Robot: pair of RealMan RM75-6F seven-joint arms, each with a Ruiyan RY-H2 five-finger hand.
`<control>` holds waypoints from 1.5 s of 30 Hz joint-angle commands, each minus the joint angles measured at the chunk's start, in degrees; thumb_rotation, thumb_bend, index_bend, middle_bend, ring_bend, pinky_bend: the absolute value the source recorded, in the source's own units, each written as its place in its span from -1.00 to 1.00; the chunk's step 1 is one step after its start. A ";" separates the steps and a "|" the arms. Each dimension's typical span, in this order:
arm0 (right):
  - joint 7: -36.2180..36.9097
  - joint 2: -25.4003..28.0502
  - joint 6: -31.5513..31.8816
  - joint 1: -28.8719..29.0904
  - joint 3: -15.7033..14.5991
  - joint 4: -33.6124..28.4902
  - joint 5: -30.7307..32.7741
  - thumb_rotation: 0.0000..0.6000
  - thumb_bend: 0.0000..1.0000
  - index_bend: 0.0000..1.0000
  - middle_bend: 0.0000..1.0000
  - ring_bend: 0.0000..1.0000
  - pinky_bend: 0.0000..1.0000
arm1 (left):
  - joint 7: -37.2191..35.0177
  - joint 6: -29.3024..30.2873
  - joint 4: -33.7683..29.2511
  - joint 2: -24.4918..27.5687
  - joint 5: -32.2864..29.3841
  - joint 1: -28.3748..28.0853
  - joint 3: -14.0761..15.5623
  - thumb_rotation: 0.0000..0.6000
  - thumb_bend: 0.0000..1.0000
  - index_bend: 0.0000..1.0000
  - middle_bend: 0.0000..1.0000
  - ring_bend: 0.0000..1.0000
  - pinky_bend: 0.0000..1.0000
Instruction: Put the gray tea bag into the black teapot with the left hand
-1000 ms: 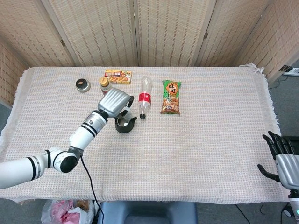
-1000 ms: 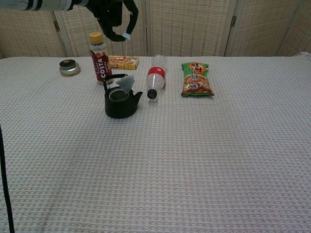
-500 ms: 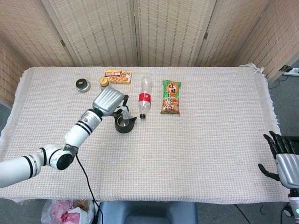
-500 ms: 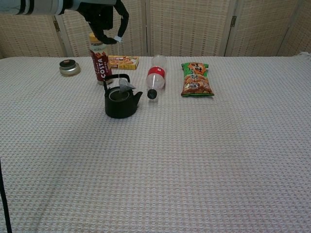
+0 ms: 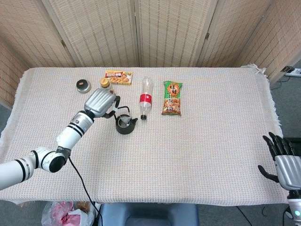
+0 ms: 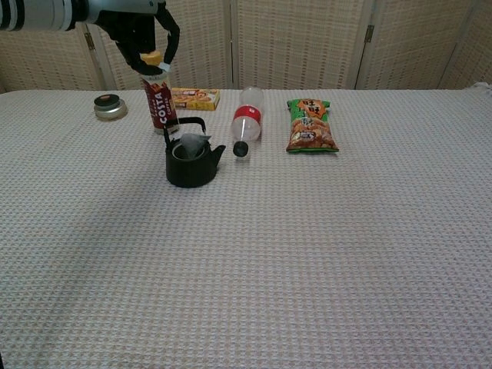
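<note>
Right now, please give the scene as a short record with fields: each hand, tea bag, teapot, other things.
left hand: raised in front of the coffee bottle, pinching the small white tag
gray tea bag: at the teapot's opening
black teapot: upright, no lid on
right hand: off the table's edge, fingers spread, holding nothing
other: lying clear bottle, snack bag, small tin

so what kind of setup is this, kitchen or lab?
Likely a lab test station, not a kitchen: woven folding screens as backdrop, a cloth-covered table with staged props like the black teapot and a snack bag.
</note>
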 commanded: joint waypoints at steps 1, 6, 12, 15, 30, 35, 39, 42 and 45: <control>-0.25 -0.09 -0.05 0.02 -0.14 -0.14 -0.20 1.00 -0.63 -1.00 -1.00 -1.00 -1.00 | -1.72 -0.46 1.44 -0.60 1.40 0.87 0.29 1.00 -0.21 0.09 1.00 1.00 1.00; -0.70 -0.25 -0.44 0.13 0.00 -0.19 0.38 1.00 -0.63 -1.00 -1.00 -1.00 -1.00 | -3.99 -0.62 2.46 -0.34 3.15 2.02 0.34 1.00 -0.21 0.09 1.00 1.00 1.00; -0.95 -0.30 -0.70 0.30 -0.07 -0.35 0.25 1.00 -0.63 -1.00 -1.00 -1.00 -1.00 | -6.27 0.20 1.13 0.67 5.54 4.31 1.06 1.00 -0.21 0.09 1.00 1.00 1.00; -0.80 -0.25 -0.39 0.18 -0.21 -0.41 -0.14 1.00 -0.63 -1.00 -1.00 -1.00 -1.00 | -7.18 1.77 -1.25 1.66 6.95 6.37 1.91 1.00 -0.21 0.09 1.00 1.00 1.00; -0.46 -0.28 3.91 -1.62 -1.39 -0.67 -4.04 1.00 -0.63 -1.00 -1.00 -1.00 -1.00 | -13.52 11.96 -9.13 0.11 19.66 17.68 8.03 1.00 -0.23 -0.20 1.00 1.00 1.00; 0.76 0.04 5.34 -2.32 -1.64 -0.36 -4.94 1.00 -0.62 -1.00 -1.00 -1.00 -1.00 | -12.01 12.20 -12.59 0.62 20.69 20.50 11.05 1.00 -0.47 -0.57 1.00 0.94 1.00; 1.89 0.37 5.95 -2.65 -1.95 -0.01 -5.73 1.00 -0.62 -1.00 -1.00 -1.00 -1.00 | -9.87 11.49 -17.22 3.07 19.68 21.33 11.86 1.00 -0.56 -0.74 1.00 0.84 1.00; 2.67 0.61 6.38 -2.81 -2.22 0.24 -6.51 1.00 -0.62 -1.00 -1.00 -1.00 -1.00 | -9.72 12.43 -20.22 5.31 20.32 21.40 10.65 1.00 -0.54 -0.82 1.00 0.89 1.00; 3.42 0.79 6.82 -2.93 -2.40 0.43 -7.22 1.00 -0.62 -1.00 -1.00 -1.00 -1.00 | -14.30 11.69 -21.83 6.45 20.29 20.80 8.27 1.00 0.17 -0.92 1.00 0.99 1.00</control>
